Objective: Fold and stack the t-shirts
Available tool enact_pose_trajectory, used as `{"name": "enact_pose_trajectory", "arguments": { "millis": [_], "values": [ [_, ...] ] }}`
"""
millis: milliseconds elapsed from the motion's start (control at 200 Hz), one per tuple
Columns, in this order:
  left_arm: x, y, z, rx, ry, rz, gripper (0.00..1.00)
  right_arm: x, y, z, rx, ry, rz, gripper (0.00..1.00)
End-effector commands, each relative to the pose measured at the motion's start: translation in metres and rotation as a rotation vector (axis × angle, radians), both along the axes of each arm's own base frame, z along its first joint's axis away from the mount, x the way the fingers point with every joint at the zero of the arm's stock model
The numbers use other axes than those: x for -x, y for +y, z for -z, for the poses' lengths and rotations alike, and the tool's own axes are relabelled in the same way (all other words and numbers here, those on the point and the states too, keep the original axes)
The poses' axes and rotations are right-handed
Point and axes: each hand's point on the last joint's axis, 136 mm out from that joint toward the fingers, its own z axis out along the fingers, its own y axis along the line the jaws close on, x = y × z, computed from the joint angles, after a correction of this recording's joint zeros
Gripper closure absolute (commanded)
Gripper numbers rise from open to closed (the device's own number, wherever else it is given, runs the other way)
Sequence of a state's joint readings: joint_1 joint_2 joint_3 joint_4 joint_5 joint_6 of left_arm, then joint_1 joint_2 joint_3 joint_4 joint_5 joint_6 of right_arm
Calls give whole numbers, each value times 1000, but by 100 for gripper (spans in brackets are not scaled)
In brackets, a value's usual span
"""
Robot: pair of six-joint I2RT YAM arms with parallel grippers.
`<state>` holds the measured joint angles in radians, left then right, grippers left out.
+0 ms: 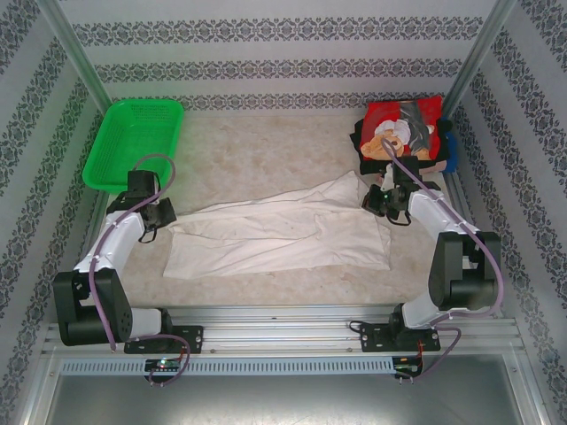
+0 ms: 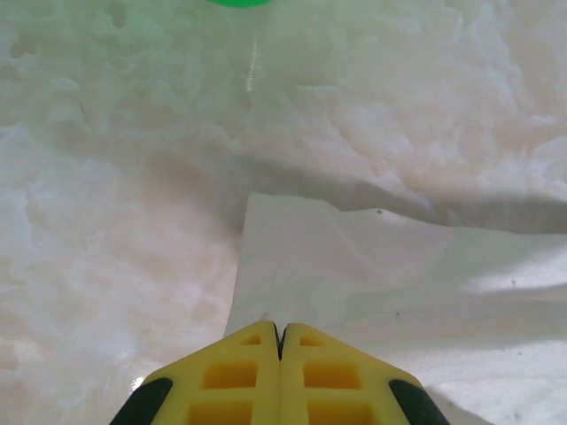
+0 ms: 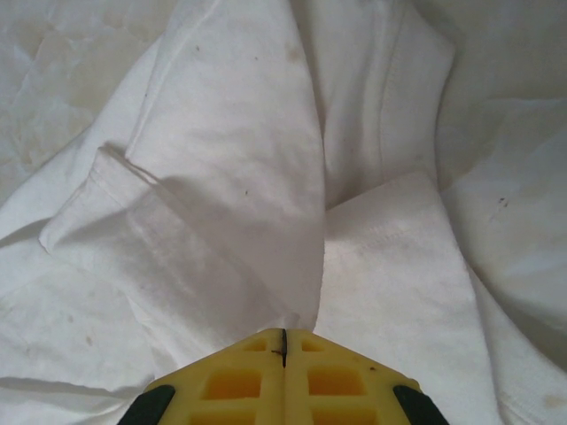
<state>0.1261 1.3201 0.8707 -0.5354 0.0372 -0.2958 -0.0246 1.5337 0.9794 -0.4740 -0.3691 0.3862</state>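
A large white t-shirt (image 1: 283, 235) lies crumpled and partly folded lengthwise across the middle of the table. My left gripper (image 1: 165, 215) is at the shirt's left end. In the left wrist view its jaws (image 2: 280, 326) are shut, and the shirt's edge (image 2: 372, 266) runs right into their tip. My right gripper (image 1: 374, 200) is at the shirt's upper right end. It is shut (image 3: 284, 332) on a fold of the white cloth (image 3: 239, 159), which rises into the jaws. At the back right is a stack of folded shirts: a red teddy-bear shirt (image 1: 403, 133) lies on top, with black (image 1: 359, 140) and blue (image 1: 450, 149) ones beneath.
A green mesh basket (image 1: 133, 142) stands at the back left, and its rim (image 2: 239, 3) shows at the top of the left wrist view. Patterned walls and metal posts enclose the table. Bare marbled tabletop (image 1: 275, 159) lies between the basket and the stack.
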Motion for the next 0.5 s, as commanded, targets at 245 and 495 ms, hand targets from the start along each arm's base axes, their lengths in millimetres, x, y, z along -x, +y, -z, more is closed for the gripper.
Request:
{"name": "enact_pose_trajectory", "arguments": {
  "millis": [245,495],
  "values": [
    [19,-1,13,-20,41,-25,88,11,3,4,-20,24,-8,100],
    [24,-1,13,-8,39,-52,63,16,3,10,-20,44,-13,100]
  ]
}}
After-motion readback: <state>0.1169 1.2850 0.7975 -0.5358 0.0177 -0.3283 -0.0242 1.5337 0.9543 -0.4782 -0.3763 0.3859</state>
